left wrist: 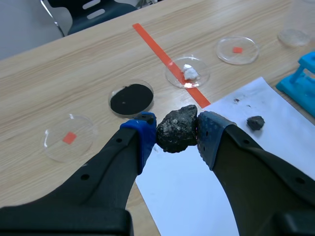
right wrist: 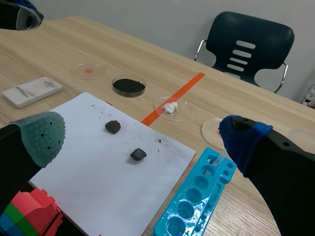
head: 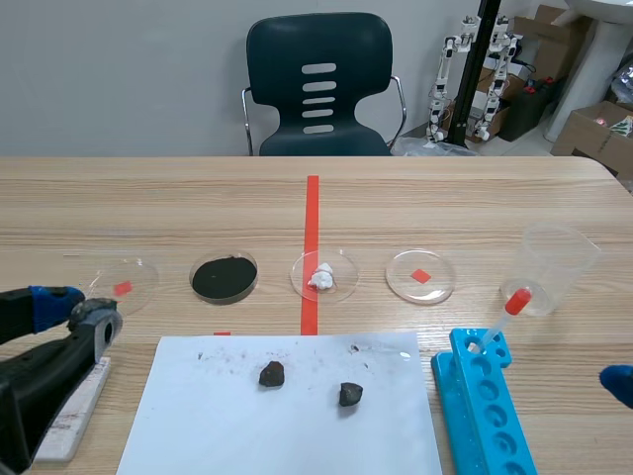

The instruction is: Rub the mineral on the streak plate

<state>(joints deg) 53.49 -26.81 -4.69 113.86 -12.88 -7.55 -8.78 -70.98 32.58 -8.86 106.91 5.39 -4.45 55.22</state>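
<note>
Wooden counter (head: 396, 208): mineral (left wrist: 176, 127) being clamped by left end effector (left wrist: 177, 132); right end effector (right wrist: 142, 135) being held wide open, empty.

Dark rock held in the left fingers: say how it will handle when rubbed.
Probably rigid: the rock looks undeformed between the fingers. Its rough facets likely resist slipping. It may shed crumbs, like the specks on the paper.

In the scene view the left arm (head: 40, 381) hid part of the white streak plate (head: 77, 408) at eight o'clock, the bottom edge cut off the blue rack (head: 492, 416) at five o'clock, and just one blue tip of the right fingers (head: 620, 384) showed at four o'clock.
</note>
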